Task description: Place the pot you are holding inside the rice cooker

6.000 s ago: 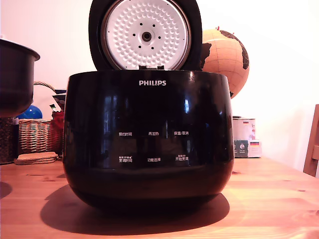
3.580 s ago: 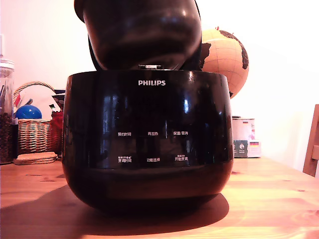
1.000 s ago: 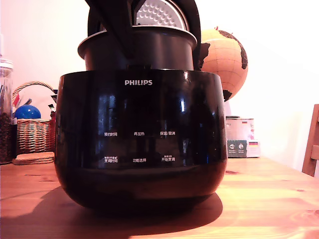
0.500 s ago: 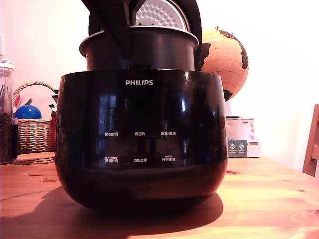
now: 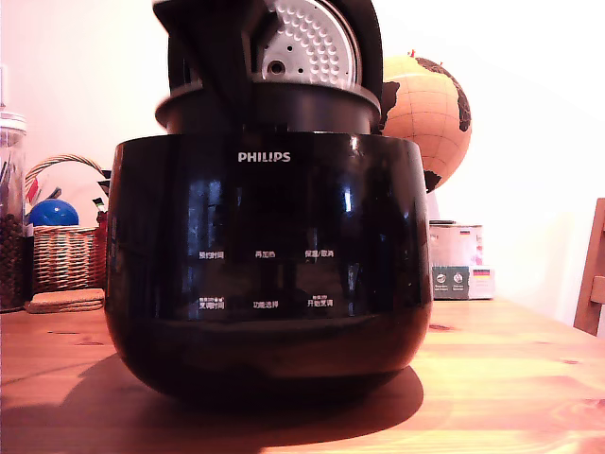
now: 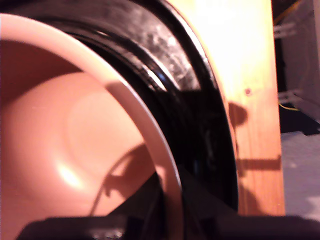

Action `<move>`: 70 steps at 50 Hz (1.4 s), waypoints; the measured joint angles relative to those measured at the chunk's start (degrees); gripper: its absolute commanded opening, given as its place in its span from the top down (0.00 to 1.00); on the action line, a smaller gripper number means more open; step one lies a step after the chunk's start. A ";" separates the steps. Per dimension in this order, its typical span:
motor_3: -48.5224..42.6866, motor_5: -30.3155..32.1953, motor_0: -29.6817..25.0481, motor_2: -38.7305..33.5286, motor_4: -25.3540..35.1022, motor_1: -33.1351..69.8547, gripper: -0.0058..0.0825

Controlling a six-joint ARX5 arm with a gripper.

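Note:
The glossy black rice cooker (image 5: 269, 265) marked PHILIPS stands on the wooden table, its lid (image 5: 307, 43) hinged up behind and showing a dimpled silver plate. The matte black pot (image 5: 302, 106) sits mostly down inside the cooker; only its flared rim and a short band show above the body. My gripper (image 5: 232, 90) comes down from above at the exterior view's left side of the rim and is shut on it. In the wrist view the fingers (image 6: 150, 210) straddle the pot's rim (image 6: 150, 125), with the pot's pale inside on one side and the cooker's glossy rim (image 6: 200, 110) on the other.
A globe (image 5: 430, 113) stands behind the cooker at the exterior view's right, with a white box (image 5: 458, 274) below it and a chair edge (image 5: 594, 284) at the far right. A wicker basket (image 5: 61, 255), blue ball (image 5: 52, 213), glass jar (image 5: 9, 218) and cork mats (image 5: 66, 301) are at the left.
The pot has sunk lower into the cooker over the last second, and more of the lid's dimpled plate shows above it. The gripper came down with it.

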 measured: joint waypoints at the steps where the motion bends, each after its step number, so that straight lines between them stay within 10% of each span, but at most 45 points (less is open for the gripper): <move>1: 0.07 -0.02 0.00 0.00 0.07 0.02 0.96; 70: 1.62 -1.73 -0.44 -0.02 1.79 0.04 0.81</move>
